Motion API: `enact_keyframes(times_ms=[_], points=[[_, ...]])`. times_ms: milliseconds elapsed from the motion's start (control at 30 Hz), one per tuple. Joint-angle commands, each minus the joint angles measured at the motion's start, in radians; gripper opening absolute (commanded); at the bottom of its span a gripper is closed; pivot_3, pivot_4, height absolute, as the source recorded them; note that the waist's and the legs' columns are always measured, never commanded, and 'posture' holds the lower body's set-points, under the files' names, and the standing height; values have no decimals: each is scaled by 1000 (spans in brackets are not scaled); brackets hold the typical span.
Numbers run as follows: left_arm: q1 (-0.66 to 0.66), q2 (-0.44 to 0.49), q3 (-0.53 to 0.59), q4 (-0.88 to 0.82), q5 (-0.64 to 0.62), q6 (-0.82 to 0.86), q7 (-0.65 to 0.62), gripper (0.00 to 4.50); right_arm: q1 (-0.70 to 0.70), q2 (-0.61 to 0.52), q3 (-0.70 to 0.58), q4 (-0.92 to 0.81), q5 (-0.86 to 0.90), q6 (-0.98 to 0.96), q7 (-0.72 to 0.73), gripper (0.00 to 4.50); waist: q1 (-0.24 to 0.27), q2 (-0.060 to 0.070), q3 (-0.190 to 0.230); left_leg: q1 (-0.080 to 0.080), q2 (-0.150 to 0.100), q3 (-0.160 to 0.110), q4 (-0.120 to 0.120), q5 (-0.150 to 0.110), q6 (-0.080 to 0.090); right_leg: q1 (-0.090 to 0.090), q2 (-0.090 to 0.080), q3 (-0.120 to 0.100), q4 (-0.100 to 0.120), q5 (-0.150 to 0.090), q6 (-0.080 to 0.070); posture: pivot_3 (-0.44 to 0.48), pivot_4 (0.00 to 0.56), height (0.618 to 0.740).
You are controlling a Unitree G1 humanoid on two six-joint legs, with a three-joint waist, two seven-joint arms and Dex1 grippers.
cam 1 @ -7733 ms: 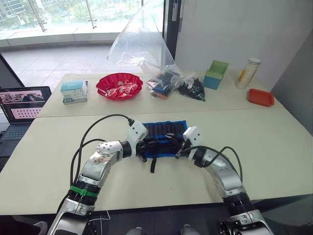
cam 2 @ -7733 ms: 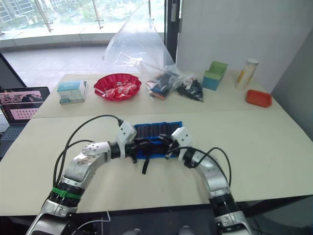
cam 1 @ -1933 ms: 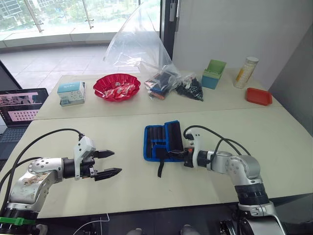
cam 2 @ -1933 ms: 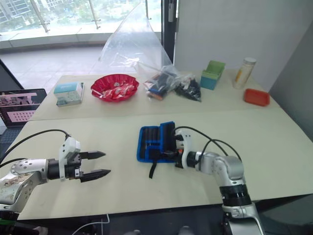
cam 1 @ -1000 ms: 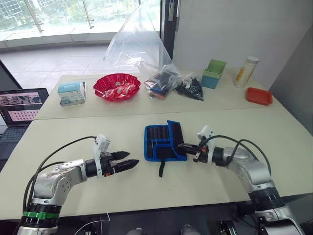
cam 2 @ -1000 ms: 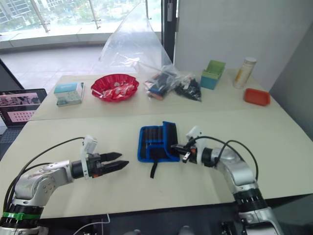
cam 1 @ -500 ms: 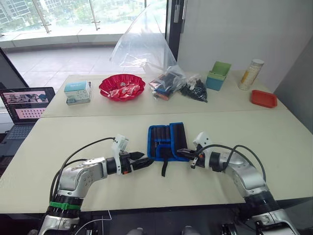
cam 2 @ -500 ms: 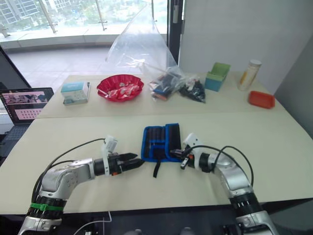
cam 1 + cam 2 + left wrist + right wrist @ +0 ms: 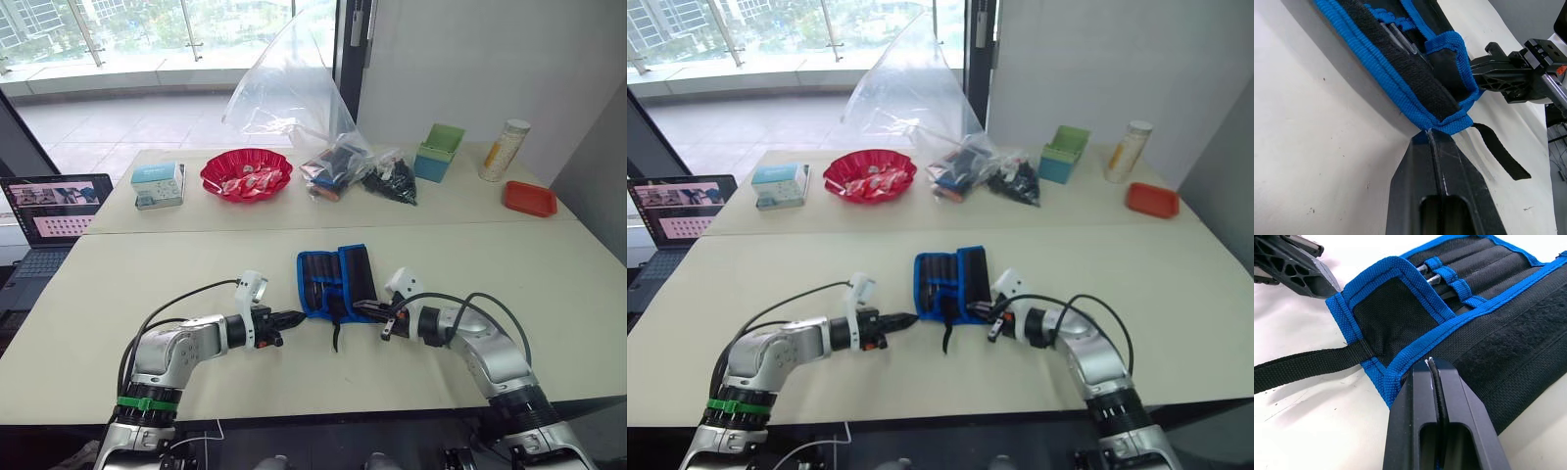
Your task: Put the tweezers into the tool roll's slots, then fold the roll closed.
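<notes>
The tool roll (image 9: 336, 279) lies partly folded on the near table, its right flap turned over the slots (image 9: 1476, 258). Tweezers (image 9: 1429, 273) sit in the slots under a blue band. The roll's black strap (image 9: 334, 337) trails toward me. My left gripper (image 9: 294, 318) is shut, its tip touching the roll's near left corner (image 9: 1447, 122). My right gripper (image 9: 365, 308) is also shut, its tip resting on the blue trim (image 9: 1396, 374) at the roll's near right edge. The two grippers face each other across the near edge of the roll.
On the far table stand a red bowl (image 9: 246, 174), a small box (image 9: 158, 184), a big clear plastic bag (image 9: 294, 88) over packed bags (image 9: 358, 171), a green bin (image 9: 437, 152), a bottle (image 9: 504, 149) and a red tray (image 9: 530, 198). A laptop (image 9: 54, 196) is far left.
My left gripper has moved a short way to the roll's near left corner and shut. The right gripper has stayed at the roll's right edge. The camera has shifted slightly.
</notes>
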Motion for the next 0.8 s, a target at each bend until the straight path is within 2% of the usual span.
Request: enact_keyframes(times_ms=[33, 167, 300, 533, 633, 800], points=[[-18, 9, 25, -26, -23, 14, -7, 925, 4, 2, 6, 9, -16, -1, -1, 0, 0, 0, 0, 0, 0, 0, 0, 0, 0, 0, 0, 0, 0, 0, 0, 0, 150, 740], [-26, -5, 55, -37, -66, 63, 14, 2271, 2, 6, 8, 9, -20, -1, -2, 0, 0, 0, 0, 0, 0, 0, 0, 0, 0, 0, 0, 0, 0, 0, 0, 0, 150, 740], [-35, -5, 57, -22, -56, 59, 36, 3489, 0, 8, 9, 11, -23, -2, -2, 0, 0, 0, 0, 0, 0, 0, 0, 0, 0, 0, 0, 0, 0, 0, 0, 0, 150, 740], [-58, 14, 17, -40, -21, 103, 93, 3489, 2, 10, 11, 7, -25, 2, 0, 0, 0, 0, 0, 0, 0, 0, 0, 0, 0, 1, 0, 0, 0, 0, 0, 0, 150, 740], [-88, 20, 28, -37, 13, 91, 151, 3489, 3, 13, 13, 4, -26, 3, -2, 0, 1, 0, 0, 1, 0, 0, 0, 0, 0, 1, 0, 0, 0, 0, 0, 0, 150, 740], [-124, 25, 61, -36, 11, 90, 171, 3489, 8, 19, 12, 1, -27, 5, -4, 0, 0, 0, 0, 0, 0, 0, 0, 0, 0, 1, 0, 0, 0, 0, 0, 0, 150, 740]])
